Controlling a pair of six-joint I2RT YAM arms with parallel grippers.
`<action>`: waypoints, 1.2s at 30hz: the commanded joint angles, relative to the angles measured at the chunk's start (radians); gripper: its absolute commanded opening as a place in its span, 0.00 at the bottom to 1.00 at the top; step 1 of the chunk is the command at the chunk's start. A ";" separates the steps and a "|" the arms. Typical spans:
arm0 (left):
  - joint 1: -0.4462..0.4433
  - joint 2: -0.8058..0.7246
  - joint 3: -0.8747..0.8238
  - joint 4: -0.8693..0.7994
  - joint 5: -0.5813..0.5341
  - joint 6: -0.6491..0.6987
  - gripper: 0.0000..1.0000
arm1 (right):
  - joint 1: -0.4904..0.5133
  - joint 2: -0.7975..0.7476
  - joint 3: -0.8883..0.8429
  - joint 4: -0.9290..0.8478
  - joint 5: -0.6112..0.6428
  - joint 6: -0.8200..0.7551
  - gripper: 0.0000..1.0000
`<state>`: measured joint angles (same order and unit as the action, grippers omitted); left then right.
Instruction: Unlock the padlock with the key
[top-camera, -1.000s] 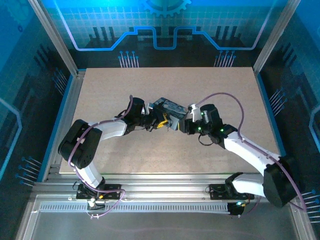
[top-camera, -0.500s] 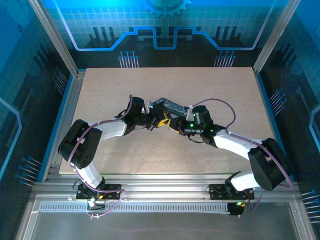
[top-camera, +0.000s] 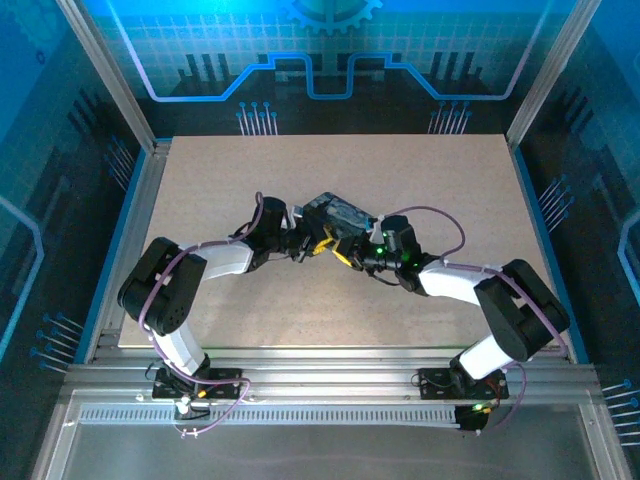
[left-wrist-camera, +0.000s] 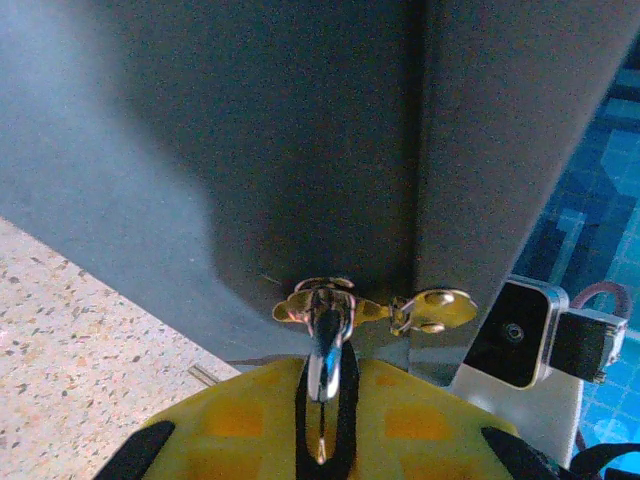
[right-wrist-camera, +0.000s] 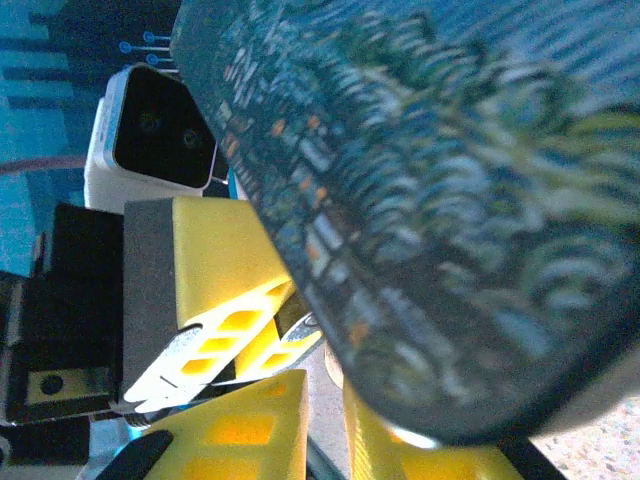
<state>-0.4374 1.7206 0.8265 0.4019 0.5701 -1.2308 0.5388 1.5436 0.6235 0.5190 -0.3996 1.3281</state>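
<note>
Left pincer is pinching the padlock, which is hanging from the tin's clasp, seemingly locked. Right pincer is hovering just under the tin, partly open. The unlocking itself is remaining.

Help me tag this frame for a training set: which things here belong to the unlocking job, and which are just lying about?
Belongs to the job:
padlock, silvery shackle showing
left pincer, shut on the padlock
right pincer, close beside it
key, too small to pick out surely
blue patterned tin

Just there:
table
</note>
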 joint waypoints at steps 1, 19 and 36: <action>-0.011 -0.014 -0.008 0.087 0.061 -0.031 0.00 | 0.017 0.046 -0.032 0.139 0.050 0.134 0.17; -0.006 -0.014 -0.043 0.146 0.019 -0.061 0.00 | 0.086 -0.047 -0.147 0.085 0.221 0.341 0.23; -0.012 -0.011 -0.052 0.179 0.021 -0.082 0.00 | 0.129 -0.067 -0.138 0.163 0.316 0.336 0.25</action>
<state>-0.4423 1.7206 0.7822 0.5156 0.5583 -1.2915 0.6418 1.5139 0.4889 0.6651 -0.1486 1.6608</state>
